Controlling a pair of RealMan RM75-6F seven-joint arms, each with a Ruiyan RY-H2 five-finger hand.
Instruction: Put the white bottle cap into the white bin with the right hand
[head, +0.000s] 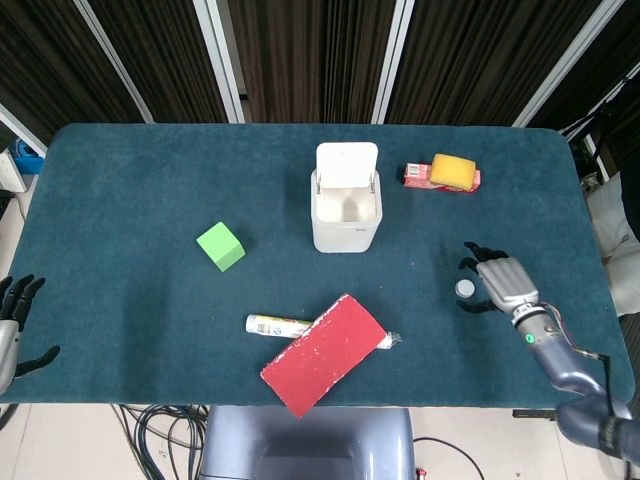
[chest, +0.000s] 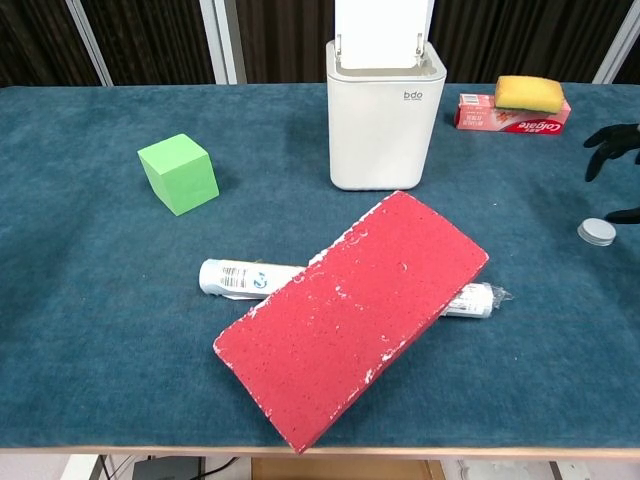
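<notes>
Fingers (head: 474, 262) of the right hand (head: 503, 281) spread, empty, beside the white bottle cap (head: 465, 288) — chest view crops them.

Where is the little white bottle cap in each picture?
Head view: the white bottle cap lies on the table right of center, just left of the right hand.
Chest view: the cap lies at the far right edge, below the hand's dark fingertips.
Shared landmark: the white bin, up and left of the cap.

Teal table (head: 120, 190): bin (head: 346, 212), cap (head: 465, 288), cube (head: 221, 246), possibly toothpaste box (head: 420, 177).
</notes>
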